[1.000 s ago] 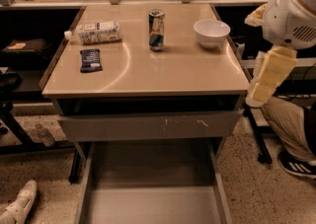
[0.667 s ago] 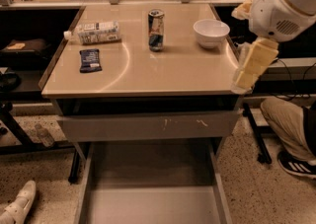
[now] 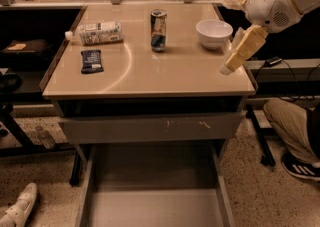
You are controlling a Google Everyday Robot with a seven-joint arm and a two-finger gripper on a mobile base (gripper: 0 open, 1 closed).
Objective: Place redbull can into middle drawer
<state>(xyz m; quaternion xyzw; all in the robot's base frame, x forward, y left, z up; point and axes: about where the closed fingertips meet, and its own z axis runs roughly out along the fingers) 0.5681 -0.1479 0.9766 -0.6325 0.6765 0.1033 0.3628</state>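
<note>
Now | gripper (image 3: 230, 66) swung in over worktop (image 3: 165, 78) right edge | grip open | redbull can (image 3: 158, 30) upright, ungrasped, well apart | middle drawer (image 3: 152, 208) open | reach starting

Desk (image 3: 170, 73): smooth, glossy beige top. Redbull can (image 3: 158, 31): shiny metal. Bowl (image 3: 214, 32), right of the can: glossy white. Bottle (image 3: 97, 32), left of the can: clear plastic with a matt label. Claw (image 3: 228, 67), farther right of the can than the bowl: matt pale-yellow, plastic-looking. Middle drawer (image 3: 155, 206), below the can: smooth matt grey floor. Drawer front (image 3: 125, 128) above it: matt grey, scratched.
</note>
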